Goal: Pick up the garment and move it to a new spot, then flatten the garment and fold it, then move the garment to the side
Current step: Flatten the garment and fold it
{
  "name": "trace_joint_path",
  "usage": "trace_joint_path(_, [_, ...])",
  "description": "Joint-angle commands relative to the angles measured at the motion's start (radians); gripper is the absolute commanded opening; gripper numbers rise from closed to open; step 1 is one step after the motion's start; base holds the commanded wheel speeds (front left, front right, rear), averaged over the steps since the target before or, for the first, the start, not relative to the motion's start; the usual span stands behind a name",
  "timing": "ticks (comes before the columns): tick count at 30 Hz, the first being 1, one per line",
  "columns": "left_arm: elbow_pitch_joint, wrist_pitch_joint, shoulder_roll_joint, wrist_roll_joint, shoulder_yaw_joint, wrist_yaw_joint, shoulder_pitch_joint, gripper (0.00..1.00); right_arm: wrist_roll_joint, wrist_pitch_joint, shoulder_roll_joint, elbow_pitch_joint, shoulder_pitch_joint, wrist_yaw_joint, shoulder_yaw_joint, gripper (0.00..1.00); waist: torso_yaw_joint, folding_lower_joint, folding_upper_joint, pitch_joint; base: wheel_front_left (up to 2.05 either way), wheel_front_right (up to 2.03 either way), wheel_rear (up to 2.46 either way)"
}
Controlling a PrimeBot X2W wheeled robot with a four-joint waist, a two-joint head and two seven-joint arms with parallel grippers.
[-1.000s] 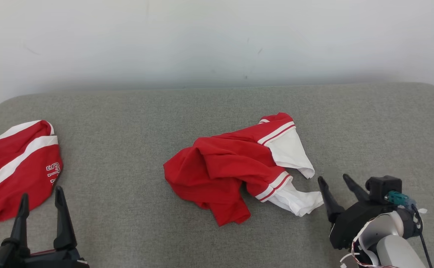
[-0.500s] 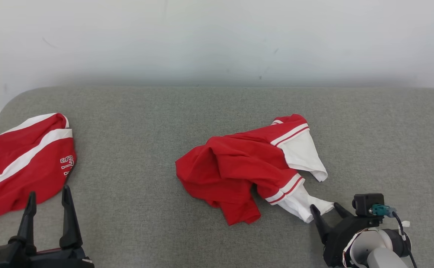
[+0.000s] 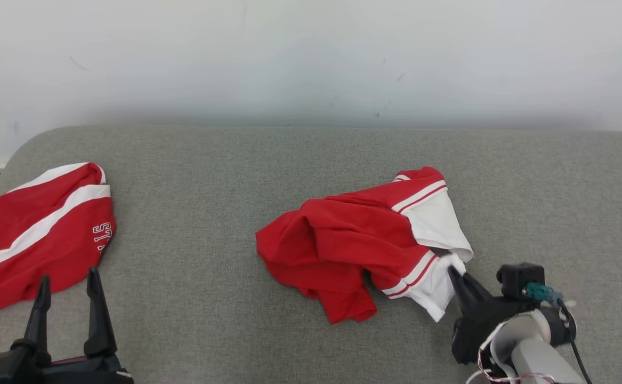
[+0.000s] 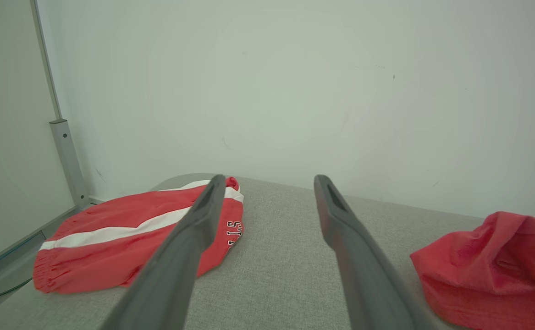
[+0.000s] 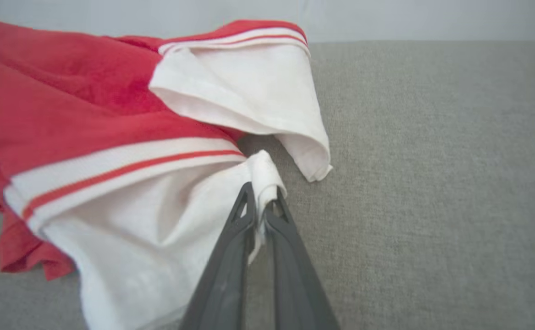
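The garment (image 3: 353, 240) is a crumpled red piece with white panels and red-white stripes, lying at the middle of the grey cushion (image 3: 209, 176). My right gripper (image 3: 454, 269) is shut on the edge of its near white panel, and the pinched fold bulges just above the fingertips (image 5: 249, 201) in the right wrist view, where the garment (image 5: 111, 137) spreads to the left. My left gripper (image 3: 68, 290) stands open at the lower left, nothing between its fingers (image 4: 203, 215). The garment's red end (image 4: 496, 266) shows at the right of the left wrist view.
A second red garment (image 3: 33, 234) with a white stripe and lettering lies flat at the cushion's left end, just beyond my left gripper, also seen as the striped red garment (image 4: 125, 238). A pale wall (image 3: 311, 58) rises behind the cushion. A metal post (image 4: 68, 160) stands at the left.
My right gripper moved in to the garment's near white panel and shut on its edge. The camera shifted, so the scene slid right. The left gripper stayed open.
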Motion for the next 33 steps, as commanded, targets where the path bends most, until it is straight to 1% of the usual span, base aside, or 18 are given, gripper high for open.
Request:
trace_joint_path(1, [0.001, -0.006, 0.0, 0.008, 0.007, -0.003, -0.002, 1.0, 0.018, -0.025, -0.004, -0.016, -0.019, 0.0, 0.011, 0.0, 0.0, 0.0, -0.0001, 0.0, 0.0, 0.0, 0.0])
trace_joint_path(3, [0.001, -0.006, -0.004, 0.011, 0.009, -0.007, -0.001, 1.0, 0.051, -0.063, -0.003, -0.048, -0.033, 0.0, 0.04, 0.0, 0.002, 0.0, -0.0001, 0.001, 0.0, 0.0, 0.0])
trace_joint_path(7, [0.002, -0.006, -0.01, 0.015, 0.015, -0.011, -0.002, 1.0, 0.143, -0.104, -0.003, -0.142, -0.058, 0.0, 0.126, 0.0, 0.006, 0.0, -0.0001, -0.001, 0.0, 0.0, 0.0])
trace_joint_path(12, [0.008, -0.006, -0.017, 0.021, 0.021, -0.017, 0.0, 1.0, 0.242, -0.123, -0.012, -0.26, -0.082, 0.0, 0.242, 0.0, 0.015, 0.0, -0.0001, -0.007, 0.0, 0.0, 0.0])
trace_joint_path(14, [0.009, -0.006, -0.019, 0.022, 0.022, -0.02, -0.001, 1.0, 0.257, -0.13, -0.014, -0.282, -0.088, 0.0, 0.259, 0.0, 0.018, 0.0, -0.0001, -0.009, 0.0, 0.0, 0.0])
trace_joint_path(19, [0.009, -0.006, -0.027, 0.028, 0.027, -0.026, 0.003, 1.0, 0.316, -0.148, -0.03, -0.382, -0.112, 0.0, 0.353, 0.0, 0.032, 0.0, -0.0001, -0.015, 0.0, 0.0, 0.0])
trace_joint_path(21, [0.007, -0.006, -0.028, 0.03, 0.033, -0.024, 0.008, 1.0, 0.347, -0.151, -0.035, -0.418, -0.125, 0.0, 0.373, 0.0, 0.036, 0.0, -0.0001, -0.016, 0.0, 0.0, 0.0])
trace_joint_path(23, [0.004, -0.006, -0.032, 0.032, 0.037, -0.024, 0.01, 1.0, 0.36, -0.154, -0.051, -0.435, -0.152, 0.0, 0.397, 0.0, 0.037, 0.0, -0.0001, -0.012, 0.0, 0.0, 0.0])
trace_joint_path(24, [0.004, -0.006, -0.032, 0.034, 0.041, -0.027, 0.007, 1.0, 0.377, -0.156, -0.055, -0.443, -0.194, 0.0, 0.413, 0.0, 0.039, 0.0, -0.0001, -0.009, 0.0, 0.0, 0.0])
trace_joint_path(27, [0.002, -0.006, -0.033, 0.036, 0.044, -0.031, 0.001, 1.0, 0.377, -0.157, -0.07, -0.431, -0.272, 0.0, 0.431, 0.0, 0.041, 0.0, -0.0001, -0.007, 0.0, 0.0, 0.0])
trace_joint_path(29, [0.002, -0.006, -0.035, 0.036, 0.044, -0.034, -0.003, 1.0, 0.388, -0.157, -0.067, -0.416, -0.318, 0.0, 0.446, 0.0, 0.043, 0.0, -0.0001, -0.006, 0.0, 0.0, 0.0])
trace_joint_path(31, [0.006, -0.006, -0.037, 0.04, 0.04, -0.034, -0.007, 1.0, 0.37, -0.158, -0.074, -0.396, -0.368, 0.0, 0.461, 0.0, 0.05, 0.0, -0.0001, -0.005, 0.0, 0.0, 0.0])
trace_joint_path(33, [0.01, -0.006, -0.04, 0.041, 0.039, -0.038, -0.008, 1.0, 0.366, -0.159, -0.066, -0.379, -0.41, 0.0, 0.468, 0.0, 0.054, 0.0, -0.0001, -0.004, 0.0, 0.0, 0.0])
